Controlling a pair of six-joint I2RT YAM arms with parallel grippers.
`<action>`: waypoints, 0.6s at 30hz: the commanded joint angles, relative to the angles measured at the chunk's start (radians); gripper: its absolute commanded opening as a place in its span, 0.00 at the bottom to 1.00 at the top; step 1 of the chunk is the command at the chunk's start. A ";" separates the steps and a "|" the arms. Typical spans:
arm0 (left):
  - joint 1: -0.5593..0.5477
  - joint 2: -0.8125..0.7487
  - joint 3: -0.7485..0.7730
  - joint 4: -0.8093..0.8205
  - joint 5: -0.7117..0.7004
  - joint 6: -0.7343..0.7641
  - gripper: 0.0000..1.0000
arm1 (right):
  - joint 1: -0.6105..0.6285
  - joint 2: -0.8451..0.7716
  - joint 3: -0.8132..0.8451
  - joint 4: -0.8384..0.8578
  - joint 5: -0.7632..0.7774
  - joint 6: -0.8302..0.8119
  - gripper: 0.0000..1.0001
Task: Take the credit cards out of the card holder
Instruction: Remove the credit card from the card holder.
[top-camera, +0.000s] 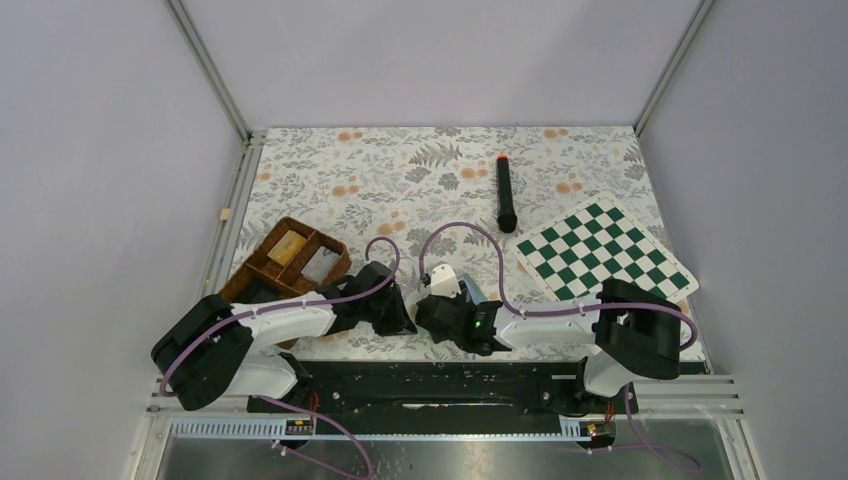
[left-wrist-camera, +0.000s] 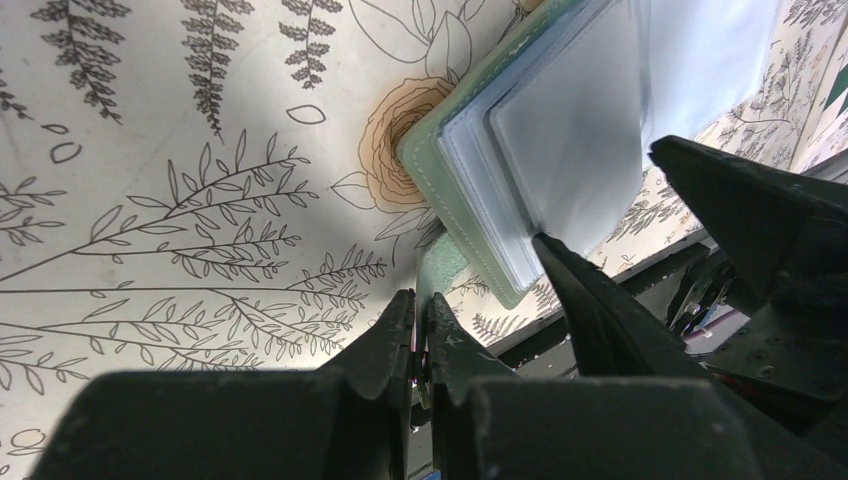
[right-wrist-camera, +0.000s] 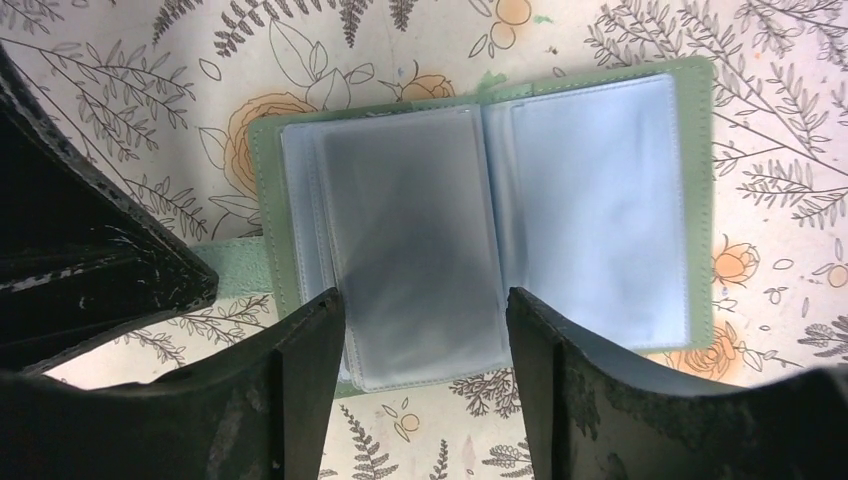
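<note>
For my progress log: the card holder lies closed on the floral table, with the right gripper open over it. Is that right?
Not quite. The card holder lies open, not closed, as the right wrist view shows. The right gripper is indeed open over it.

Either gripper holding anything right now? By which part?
Left gripper pinches the card holder by its green strap. Right gripper is open astride the sleeves, holding nothing.

The wallet (right-wrist-camera: 600, 200) is hemmed in at the near side: the left gripper (left-wrist-camera: 420, 300) pinches its strap and the right gripper (right-wrist-camera: 425, 300) spreads over its sleeves. A tray (top-camera: 262, 262) blocks the left and a chessboard (top-camera: 600, 250) the right (a black stick (top-camera: 506, 192) lies farther back). Bare cloth (top-camera: 400, 170) beyond gives passage.
</note>
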 joint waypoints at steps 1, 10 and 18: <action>0.000 -0.014 0.010 -0.008 -0.005 0.019 0.00 | -0.001 -0.080 -0.007 -0.025 0.077 -0.003 0.68; -0.001 -0.007 0.005 -0.003 0.001 0.017 0.00 | -0.001 -0.101 -0.016 -0.045 0.125 -0.006 0.68; -0.001 -0.017 0.006 -0.027 -0.016 0.025 0.00 | -0.028 -0.181 -0.057 -0.051 0.141 0.001 0.68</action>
